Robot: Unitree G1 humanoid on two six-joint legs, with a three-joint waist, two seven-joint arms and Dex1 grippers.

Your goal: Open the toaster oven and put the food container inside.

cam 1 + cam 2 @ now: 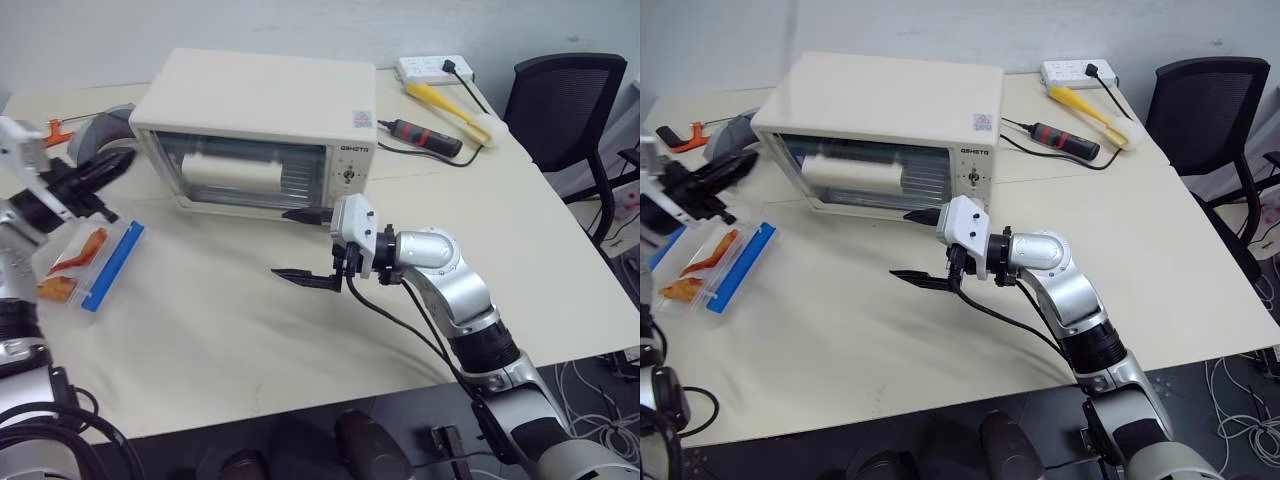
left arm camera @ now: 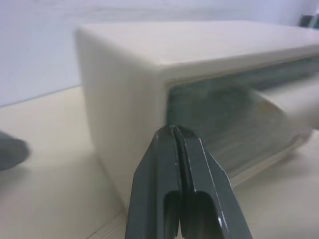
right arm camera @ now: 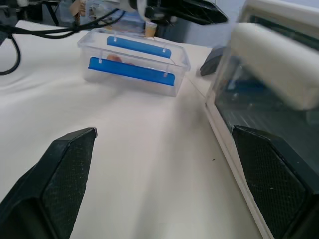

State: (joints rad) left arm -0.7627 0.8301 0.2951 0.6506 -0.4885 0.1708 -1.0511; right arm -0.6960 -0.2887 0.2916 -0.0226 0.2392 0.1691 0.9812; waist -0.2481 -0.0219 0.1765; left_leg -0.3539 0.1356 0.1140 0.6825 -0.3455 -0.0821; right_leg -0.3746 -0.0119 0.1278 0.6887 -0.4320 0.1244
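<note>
cream-white boxy toaster oven [image 1: 262, 120] with a glass door stands on the pale beige table [image 1: 250, 330], door shut, white bar handle [image 1: 232, 172] across the glass. control strip on the oven's right side.

shallow clear plastic food container [image 1: 88, 262] with blue clip strips along its long sides lies on the table to the left of the oven's front, near but apart from it. orange food pieces visible inside. nothing grips it.

left end effector [image 1: 100, 170]: black fingers pressed together, holding nothing. it sits above the table near the oven's front-left corner, just over the far end of the container. in the left wrist view the closed fingers [image 2: 199, 174] point at the oven's left front edge beside the glass; contact cannot be told.

right end effector [image 1: 305, 247]: fingers spread wide apart, empty, pointing left across the table in front of the oven's lower right front. one finger lies close to the door's bottom edge, the other hangs over bare table.

behind the oven on the right: white power strip [image 1: 433, 68], yellow-handled brush [image 1: 455, 110], black and red tool [image 1: 425, 136]. black office chair [image 1: 570, 100] beside the table.
</note>
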